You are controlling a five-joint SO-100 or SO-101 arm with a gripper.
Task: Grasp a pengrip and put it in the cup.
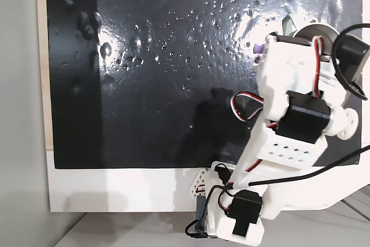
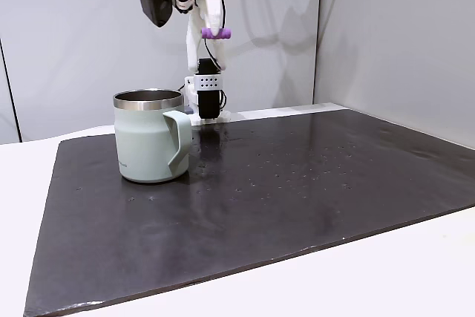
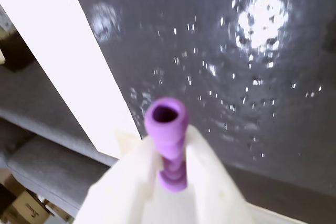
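In the wrist view the gripper (image 3: 170, 169), at the lower centre, is closed narrowly around the purple pengrip (image 3: 168, 140).

The cup (image 2: 148, 136) stands on the mat (image 2: 297, 183), which lies on the worktop (image 2: 415, 265). In a fixed view, the pengrip (image 2: 216, 33) hangs above and right of the cup, clamped between the jaws of the gripper (image 2: 215, 33); the arm's base stands behind the cup.

Black mat and white surface.
I see a glossy black mat (image 2: 297, 191) (speckled with bright spots) lying on the white surface (image 2: 415, 272), grey wall panels (image 2: 386, 35) behind.
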